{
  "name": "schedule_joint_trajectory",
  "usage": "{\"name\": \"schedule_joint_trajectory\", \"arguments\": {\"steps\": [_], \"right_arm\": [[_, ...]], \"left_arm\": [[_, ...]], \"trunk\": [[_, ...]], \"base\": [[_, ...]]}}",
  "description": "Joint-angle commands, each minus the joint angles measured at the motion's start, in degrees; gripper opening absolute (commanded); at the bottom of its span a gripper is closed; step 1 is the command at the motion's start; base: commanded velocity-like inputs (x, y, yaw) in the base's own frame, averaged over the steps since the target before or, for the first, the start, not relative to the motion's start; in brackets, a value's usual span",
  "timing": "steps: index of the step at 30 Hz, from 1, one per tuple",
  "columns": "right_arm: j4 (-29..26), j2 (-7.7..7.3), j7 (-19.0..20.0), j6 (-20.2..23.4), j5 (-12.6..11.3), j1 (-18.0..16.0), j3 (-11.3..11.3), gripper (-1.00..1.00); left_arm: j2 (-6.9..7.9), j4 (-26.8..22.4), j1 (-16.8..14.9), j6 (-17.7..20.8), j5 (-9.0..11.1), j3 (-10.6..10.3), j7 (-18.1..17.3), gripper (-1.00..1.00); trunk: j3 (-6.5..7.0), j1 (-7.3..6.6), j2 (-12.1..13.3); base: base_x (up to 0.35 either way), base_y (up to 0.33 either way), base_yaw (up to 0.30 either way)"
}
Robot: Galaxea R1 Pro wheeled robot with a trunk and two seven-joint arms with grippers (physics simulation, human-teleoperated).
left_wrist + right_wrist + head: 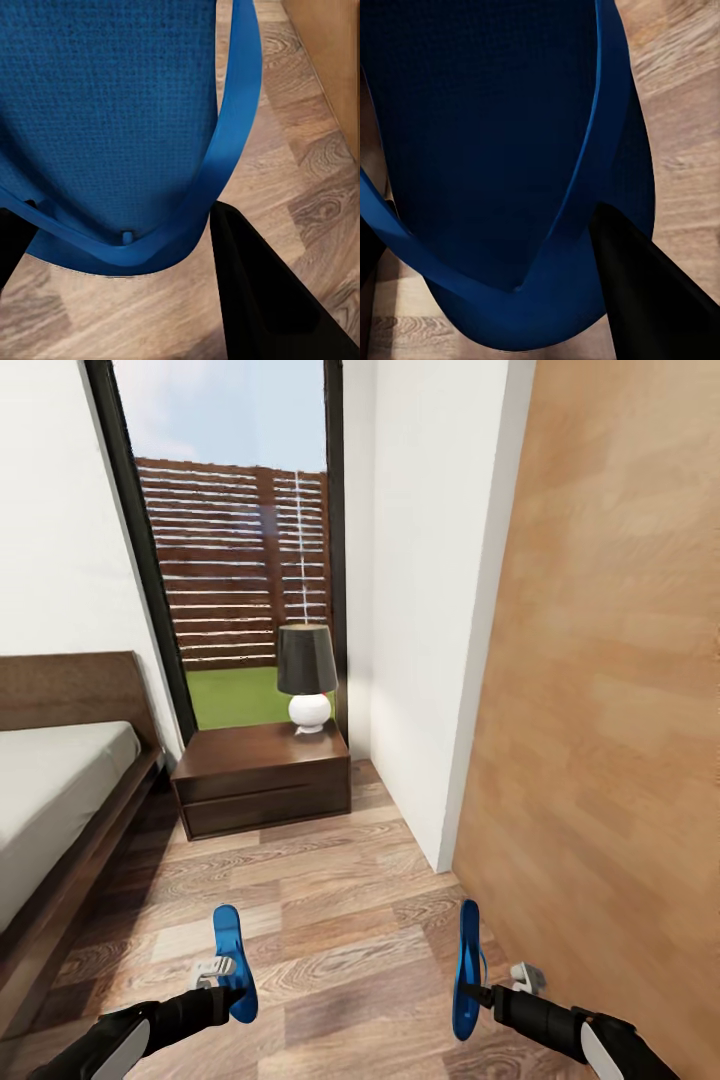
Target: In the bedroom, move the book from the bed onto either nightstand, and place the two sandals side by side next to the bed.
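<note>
Each gripper holds one bright blue sandal off the wood floor. My left gripper is shut on the left sandal, which stands on edge with its toe pointing away. My right gripper is shut on the other sandal, also held edge-up. In the left wrist view the sandal's sole and thong strap sit between the black fingers. The right wrist view shows that sandal in shadow against a finger. The bed lies at the left, and a nightstand stands beside its headboard. The book is out of view.
A black-shaded lamp with a white base stands on the nightstand, in front of the tall dark-framed window. A white wall corner and a tall light-wood panel close in the right side. Wood floor stretches between bed and panel.
</note>
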Motion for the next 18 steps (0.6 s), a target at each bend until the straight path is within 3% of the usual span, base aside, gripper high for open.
{"name": "schedule_joint_trajectory", "arguments": {"steps": [1,10,18], "right_arm": [[0.0,0.02,0.1,0.5,-0.3,0.0,-0.1,-1.0],[0.0,0.0,0.1,0.5,-0.3,0.0,-0.1,-1.0],[0.0,0.01,0.1,0.5,-0.3,0.0,-0.1,-1.0]], "left_arm": [[0.06,-0.1,0.0,0.4,0.5,-0.3,0.1,-1.0],[0.06,-0.1,0.0,0.4,0.5,-0.3,0.1,-1.0],[0.05,-0.1,0.0,0.4,0.5,-0.3,0.1,-1.0]], "trunk": [[0.17,-0.04,0.0],[2.16,-0.27,0.1],[3.6,-2.02,3.3]], "base": [[0.0,0.0,0.0],[0.0,0.0,0.0],[0.0,0.0,0.0]]}}
